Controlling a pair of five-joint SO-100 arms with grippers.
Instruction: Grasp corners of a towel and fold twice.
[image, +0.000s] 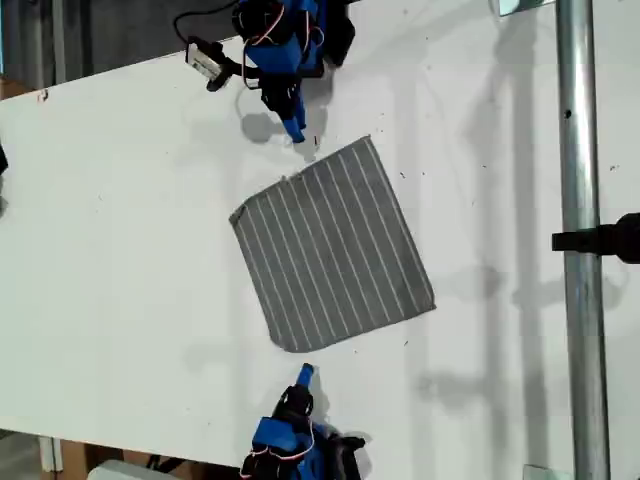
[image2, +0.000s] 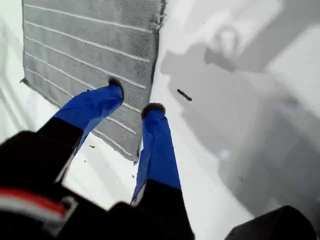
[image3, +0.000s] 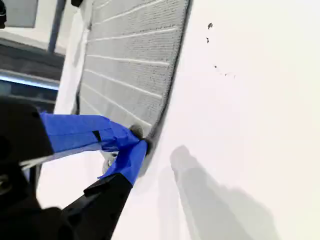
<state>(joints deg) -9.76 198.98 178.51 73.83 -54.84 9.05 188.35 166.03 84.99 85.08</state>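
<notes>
The grey striped towel (image: 330, 245) lies flat on the white table (image: 120, 280), turned like a diamond. My first gripper (image: 297, 135), on the arm at the exterior view's top, hangs open near the towel's upper edge. In the first wrist view its fingers (image2: 134, 95) spread just short of the cloth (image2: 85, 45), close to one corner (image2: 134, 159). My second gripper (image: 305, 374), on the arm at the exterior view's bottom, is shut just off the bottom corner (image: 290, 347). Its closed tips (image3: 141, 141) are just short of the towel's edge (image3: 165, 85).
A metal pole (image: 580, 250) with a black clamp (image: 610, 238) runs down the exterior view's right. The table's edges show at that view's top left and bottom. A small dark speck (image2: 184, 95) lies on the table beside the towel.
</notes>
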